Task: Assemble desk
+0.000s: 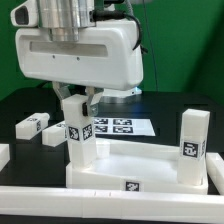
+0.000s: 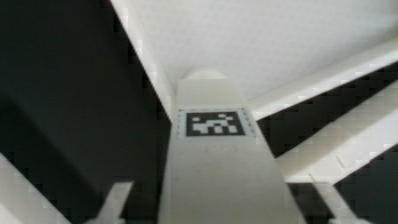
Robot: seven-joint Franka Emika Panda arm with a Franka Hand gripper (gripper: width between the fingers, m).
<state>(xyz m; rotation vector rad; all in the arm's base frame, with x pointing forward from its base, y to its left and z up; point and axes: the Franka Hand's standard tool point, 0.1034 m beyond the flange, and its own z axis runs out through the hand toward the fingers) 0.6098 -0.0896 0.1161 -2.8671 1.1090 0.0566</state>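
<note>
My gripper (image 1: 78, 100) is clamped on an upright leg (image 1: 78, 140). Its fingers (image 2: 118, 203) press the two side faces, so the tagged face looks straight into the wrist camera. The grip is near the upper end, which leaves the lower end free to go into the desk top (image 1: 150, 160). That end stands at the tray's corner on the exterior view's left, either touching the tray floor or just above it; I cannot tell which. The desk top lies rim-up near the edge of the worktop (image 1: 170, 105) closest to the exterior camera, presumably so legs can be set in from above. A second leg (image 1: 192, 146) already stands at the tray's corner toward the exterior view's right. Two loose legs (image 1: 32, 124) lie flat toward the worktop's edge on the exterior view's left, apart from the tray. The marker board (image 1: 118, 127) lies beyond the tray, toward the far edge. I judge this to be a seating step, and the leg needs to be plumb as it goes in.
</note>
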